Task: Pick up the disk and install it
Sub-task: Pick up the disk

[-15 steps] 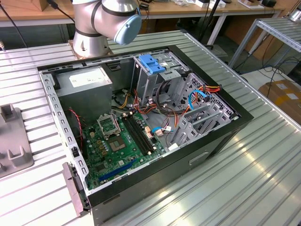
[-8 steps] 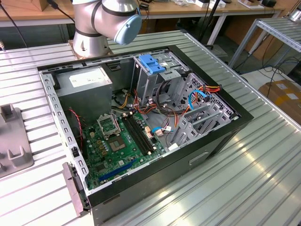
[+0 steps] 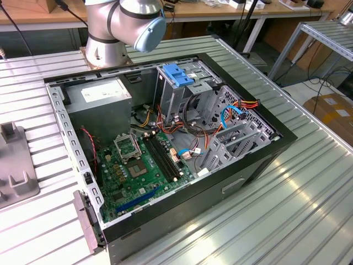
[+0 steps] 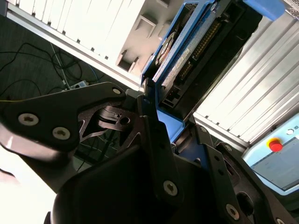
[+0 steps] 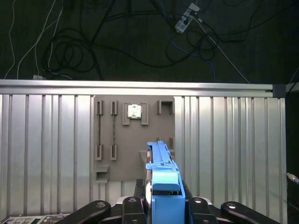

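One disk point(image 5: 160, 175) sits clamped edge-on in the single gripper point(image 5: 164, 203), jaws closed on its blue carrier, over one grey fixture plate point(image 5: 133, 144) on the slatted table point(image 5: 224, 149). Pick-up looks done, though clearance from the plate is hard to judge. Installation into the one open computer case point(image 3: 242, 171) remains.

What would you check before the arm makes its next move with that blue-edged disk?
1. Grip on the disk: ok, the gripper is shut on it in both wrist views.
2. Alignment of the disk: ok, straight in the grip in the first wrist view.
3. Gap above the grey fixture plate: cannot tell.
4. Lid off the computer case: ok.
5. Path to the drive cages: not ok, loose wires hang beside them.
6. Free slot for the disk: cannot tell.
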Action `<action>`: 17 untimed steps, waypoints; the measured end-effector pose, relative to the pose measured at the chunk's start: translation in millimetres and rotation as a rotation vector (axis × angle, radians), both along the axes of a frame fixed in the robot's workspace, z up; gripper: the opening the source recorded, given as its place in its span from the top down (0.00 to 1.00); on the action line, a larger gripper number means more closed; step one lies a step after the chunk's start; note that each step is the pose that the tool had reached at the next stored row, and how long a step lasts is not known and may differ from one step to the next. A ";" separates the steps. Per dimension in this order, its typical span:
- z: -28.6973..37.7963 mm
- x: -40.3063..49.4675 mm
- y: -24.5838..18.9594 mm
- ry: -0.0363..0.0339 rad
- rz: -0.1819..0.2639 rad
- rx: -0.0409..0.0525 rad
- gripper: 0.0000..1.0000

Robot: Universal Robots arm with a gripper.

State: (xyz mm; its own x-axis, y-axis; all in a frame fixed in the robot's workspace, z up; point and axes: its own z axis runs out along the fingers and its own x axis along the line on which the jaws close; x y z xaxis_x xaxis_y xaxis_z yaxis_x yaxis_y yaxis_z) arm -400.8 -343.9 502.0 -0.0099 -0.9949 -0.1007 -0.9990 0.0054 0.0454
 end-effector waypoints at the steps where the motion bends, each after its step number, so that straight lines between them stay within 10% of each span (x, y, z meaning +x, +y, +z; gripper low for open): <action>1: 0.0 0.2 -0.1 0.0000 0.000 0.0000 0.63; 17: -0.4 2.6 -2.6 -0.0001 0.000 0.0000 0.63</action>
State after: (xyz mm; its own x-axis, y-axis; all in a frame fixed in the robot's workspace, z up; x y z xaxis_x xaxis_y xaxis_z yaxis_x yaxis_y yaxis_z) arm -398.2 -346.5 501.6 -0.0099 -0.9949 -0.1007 -0.9990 0.0053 0.0454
